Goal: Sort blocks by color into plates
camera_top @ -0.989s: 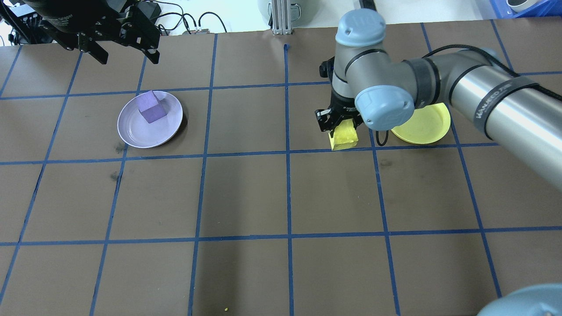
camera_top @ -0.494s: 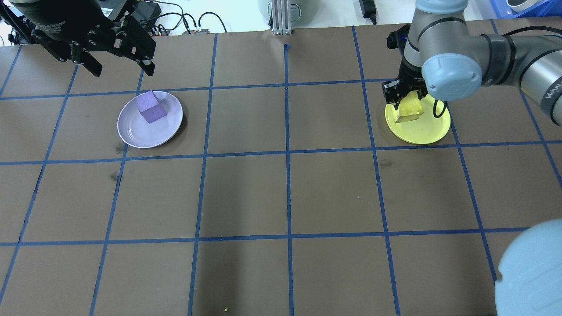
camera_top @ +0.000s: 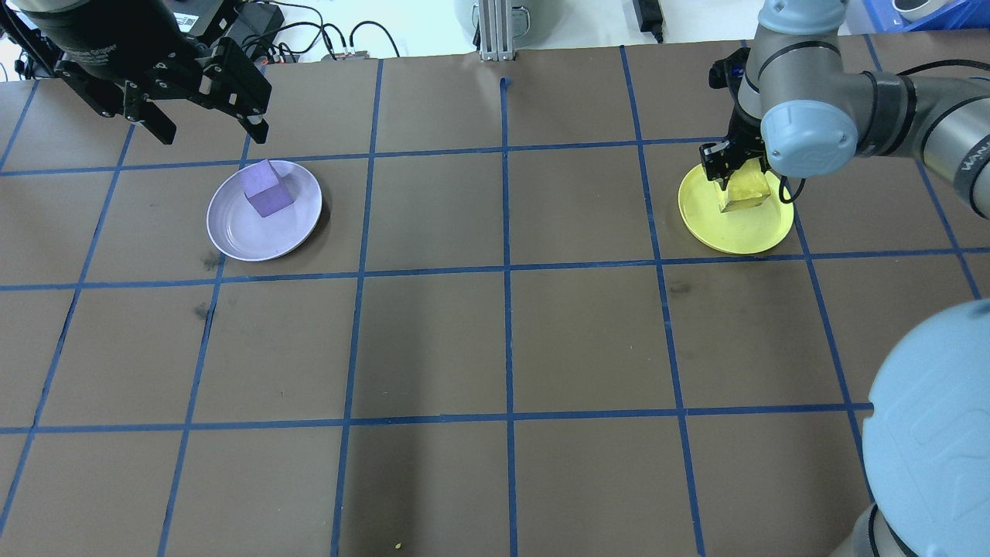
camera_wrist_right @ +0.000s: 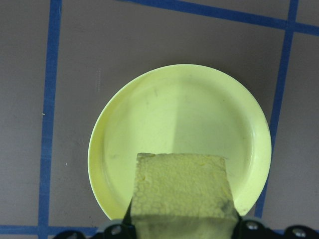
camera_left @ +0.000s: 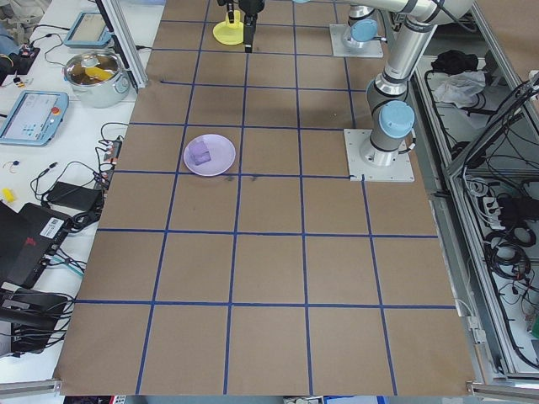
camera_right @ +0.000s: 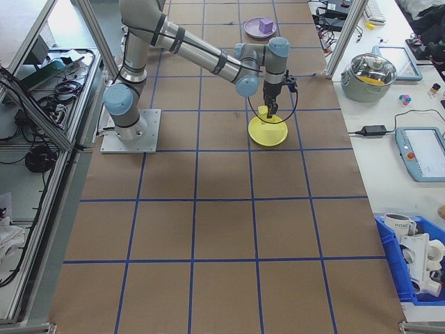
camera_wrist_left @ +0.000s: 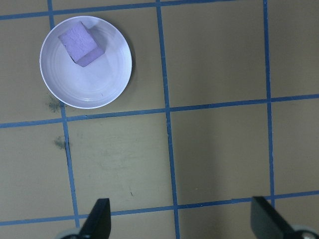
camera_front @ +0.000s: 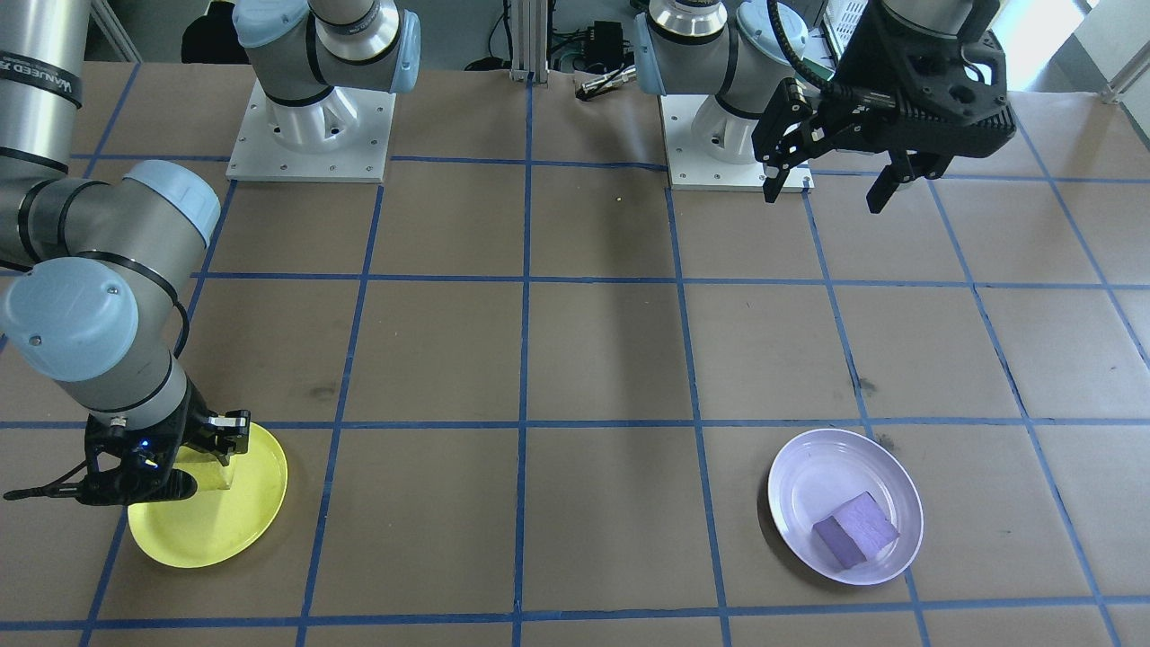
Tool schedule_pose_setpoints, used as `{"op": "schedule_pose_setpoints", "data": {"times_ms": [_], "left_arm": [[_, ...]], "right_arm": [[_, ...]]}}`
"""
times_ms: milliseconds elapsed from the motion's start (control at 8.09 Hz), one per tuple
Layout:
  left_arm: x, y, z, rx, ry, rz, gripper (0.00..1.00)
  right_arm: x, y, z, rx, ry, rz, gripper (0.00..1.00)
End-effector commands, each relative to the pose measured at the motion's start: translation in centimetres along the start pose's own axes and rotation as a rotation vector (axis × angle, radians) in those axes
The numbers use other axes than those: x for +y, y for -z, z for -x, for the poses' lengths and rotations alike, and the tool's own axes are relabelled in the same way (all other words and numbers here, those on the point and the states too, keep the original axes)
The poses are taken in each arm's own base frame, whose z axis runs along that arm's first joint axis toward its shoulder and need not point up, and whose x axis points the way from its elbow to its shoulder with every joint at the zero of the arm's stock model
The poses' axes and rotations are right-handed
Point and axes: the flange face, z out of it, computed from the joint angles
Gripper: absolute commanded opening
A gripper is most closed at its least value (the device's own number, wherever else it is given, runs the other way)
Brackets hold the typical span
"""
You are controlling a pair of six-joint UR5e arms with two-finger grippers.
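The yellow block [camera_wrist_right: 179, 191] sits between the fingers of my right gripper [camera_top: 741, 189], which is shut on it. It hangs just over the back part of the yellow plate [camera_top: 735, 232]; whether it touches the plate I cannot tell. In the front-facing view the yellow block [camera_front: 211, 472] and yellow plate [camera_front: 216, 530] lie at lower left. The purple block [camera_top: 267, 189] rests tilted inside the lavender plate [camera_top: 255, 236], also seen in the left wrist view as purple block [camera_wrist_left: 79, 42] in lavender plate [camera_wrist_left: 89, 89]. My left gripper [camera_top: 213, 137] hovers open and empty, high above the table near the lavender plate.
Brown paper with a blue tape grid [camera_top: 506, 271] covers the table. Both arm bases [camera_front: 310, 135] stand at the robot's side. Cables and a metal post [camera_top: 495, 31] line the far edge. A pot and tablets [camera_left: 93, 71] lie off the table.
My right gripper carried the yellow block from the table beside the yellow plate to over that plate. The left gripper drifted slightly. The purple block stayed put.
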Motion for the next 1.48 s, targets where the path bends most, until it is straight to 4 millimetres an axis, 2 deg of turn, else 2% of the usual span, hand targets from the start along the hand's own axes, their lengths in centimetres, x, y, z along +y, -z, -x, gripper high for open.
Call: {"op": "schedule_pose_setpoints", "data": {"times_ms": [0,124,371,494,742,989,1112,1360], "left_arm": [[0.4,0.0,0.0,0.001,0.000,0.001,1.00],[0.7,0.1,-0.1,0.000,-0.001,-0.002,1.00],[0.7,0.2,-0.1,0.000,-0.001,-0.002,1.00],[0.7,0.2,-0.2,-0.001,-0.001,-0.003,1.00],[0.8,0.4,-0.3,0.001,-0.003,-0.008,1.00],[0.9,0.6,-0.3,-0.001,-0.003,-0.011,1.00],[0.9,0.6,-0.3,0.000,-0.003,-0.011,1.00],[0.9,0.6,-0.3,0.003,-0.003,-0.012,1.00]], "right_arm": [[-0.4,-2.1,0.0,0.000,0.002,0.013,0.71],[-0.4,-2.1,0.0,0.000,0.023,0.018,1.00],[-0.2,-1.2,-0.5,0.036,0.046,0.020,1.00],[0.4,0.6,-0.6,0.032,0.047,0.016,1.00],[3.4,7.8,-0.5,0.031,0.044,-0.009,1.00],[7.5,14.7,0.7,-0.014,0.046,-0.028,1.00],[9.1,17.3,1.6,-0.093,0.045,-0.055,1.00],[11.9,19.9,3.8,-0.146,0.075,-0.038,1.00]]}}
